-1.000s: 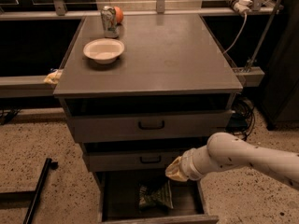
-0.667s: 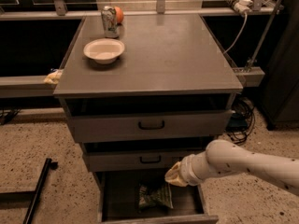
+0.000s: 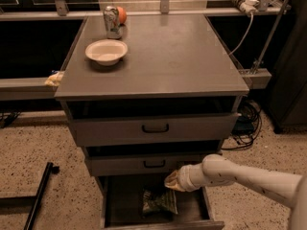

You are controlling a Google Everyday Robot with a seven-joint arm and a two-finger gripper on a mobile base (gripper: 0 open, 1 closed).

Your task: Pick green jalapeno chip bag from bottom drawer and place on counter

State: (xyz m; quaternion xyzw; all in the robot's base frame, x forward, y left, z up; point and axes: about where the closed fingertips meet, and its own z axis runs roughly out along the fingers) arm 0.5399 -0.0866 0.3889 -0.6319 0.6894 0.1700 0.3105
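1. Gripper (image 3: 171, 181): a pale tan tip at the end of a white arm (image 3: 249, 176) that enters from the lower right of the frame. It is held over the open bottom drawer, just below the middle drawer's front. It is closed.
2. Green jalapeno chip bag (image 3: 157, 202): crinkled, lying flat on the drawer floor at lower centre, just below and left of the gripper. Contact between the two cannot be made out.
3. Bottom drawer (image 3: 122, 200): pulled out, with a dark grey inside.
4. Middle drawer (image 3: 144, 164) and top drawer (image 3: 153, 128): each is fitted with a black handle and stands slightly out.
5. Tabletop (image 3: 182, 56): a flat grey surface in the upper half of the frame.
6. Bowl (image 3: 106, 51): pale, set on the tabletop at upper left.
7. Can (image 3: 112, 20): set upright behind the bowl, with an orange round object (image 3: 122, 15) just beside it.
8. Yellowish packet (image 3: 54, 79): lying on the left ledge.
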